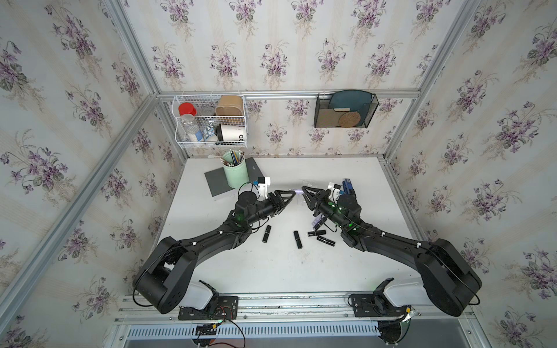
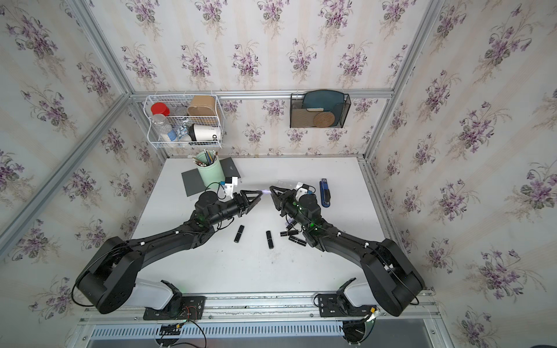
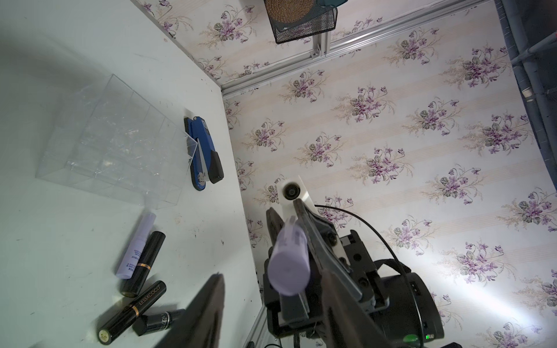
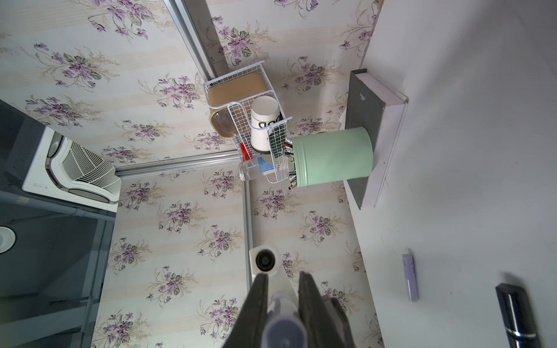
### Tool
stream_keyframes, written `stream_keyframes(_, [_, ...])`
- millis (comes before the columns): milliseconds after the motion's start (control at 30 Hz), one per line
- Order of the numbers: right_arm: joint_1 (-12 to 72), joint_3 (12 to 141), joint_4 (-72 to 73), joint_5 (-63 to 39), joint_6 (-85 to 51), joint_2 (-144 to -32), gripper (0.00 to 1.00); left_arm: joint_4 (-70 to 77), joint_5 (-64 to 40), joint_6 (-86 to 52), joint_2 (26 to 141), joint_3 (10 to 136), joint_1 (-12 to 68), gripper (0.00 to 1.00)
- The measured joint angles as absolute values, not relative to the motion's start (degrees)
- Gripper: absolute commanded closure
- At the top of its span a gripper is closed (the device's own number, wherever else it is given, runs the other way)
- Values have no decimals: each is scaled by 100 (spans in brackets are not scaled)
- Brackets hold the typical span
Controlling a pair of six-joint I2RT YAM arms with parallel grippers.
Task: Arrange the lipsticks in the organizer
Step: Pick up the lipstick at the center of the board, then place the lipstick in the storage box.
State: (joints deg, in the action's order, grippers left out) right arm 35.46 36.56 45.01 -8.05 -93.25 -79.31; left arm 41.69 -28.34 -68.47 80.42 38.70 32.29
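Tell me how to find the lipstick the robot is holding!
Start at the white table, where two black arms meet tip to tip above the middle. Between those tips is a pale purple lipstick, pinched by the right gripper, with the left gripper open around its end. It is the only one up in the air; the other lipsticks lie flat.

Floral wallpaper point(image 1: 301, 45), aluminium frame point(image 1: 286, 94) — white tabletop point(image 1: 301, 271)

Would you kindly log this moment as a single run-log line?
phase: mid-air handover | left gripper: open | right gripper: shut on lilac lipstick | organizer: no lipsticks visible inside | other lipsticks: lying on table
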Motion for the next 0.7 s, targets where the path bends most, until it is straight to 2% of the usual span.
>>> stream_keyframes(67, [3433,3811,4180,-705,-9076,-7876,86,3745,-2812,-6700,7684,3857,2939,30])
stream_keyframes(167, [3293,4405,3223,-379,-8204,-7791,87,2279,-2467,-6093,7074,4178,2482,31])
stream_keyframes(267, [3256,5280,2073,471,-6731,-7881,87,447,-1649,-4947,6602,4880,2394,31])
stream_keyframes(400, [3256,6066,952,1750,-4919,-8442,85,-963,-744,-4010,6377,5063,2357,31])
stream_keyframes(567, [3328,6810,38,2825,-3358,-9218,88,-1470,-423,-3669,6438,4875,2333,31])
stream_keyframes(700, [3527,7376,-145,3186,-2598,-9830,90,-1437,-572,-3675,6805,4866,2333,31])
